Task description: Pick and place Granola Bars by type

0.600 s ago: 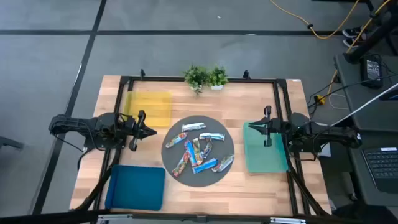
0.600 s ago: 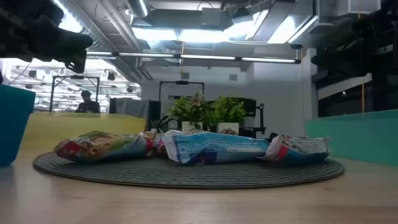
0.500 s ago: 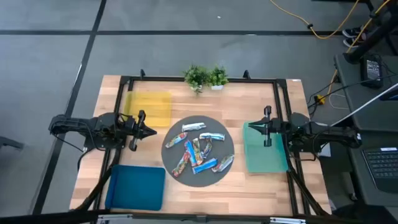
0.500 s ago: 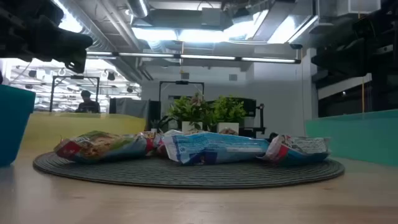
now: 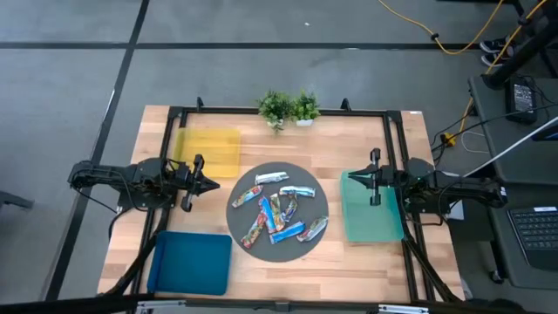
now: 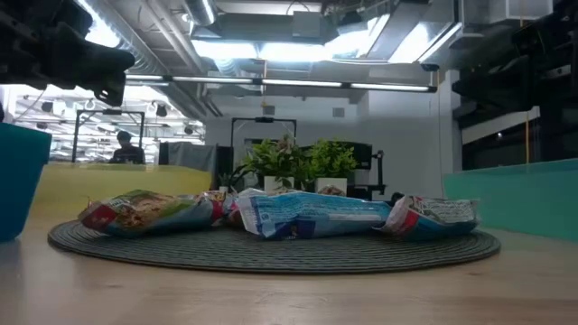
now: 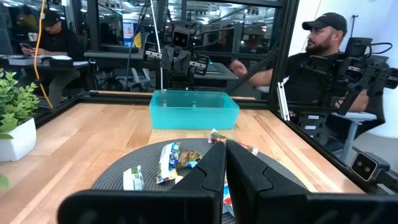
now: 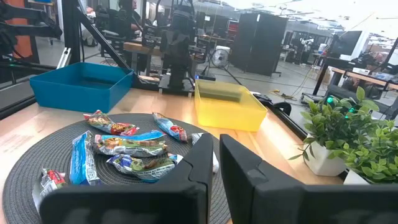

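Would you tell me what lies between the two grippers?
In the high view, the round grey mat with the granola bars lies between the left gripper and right gripper.

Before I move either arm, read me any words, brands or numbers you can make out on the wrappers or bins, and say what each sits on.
No text can be read anywhere.
Granola bars on the round grey mat: printing on the wrappers, too small and blurred to read.
Yellow bin, blue bin, green bin: no labels visible.

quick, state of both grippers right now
left gripper: shut, holding nothing, beside the round mat.
right gripper: shut, holding nothing, over the green bin.
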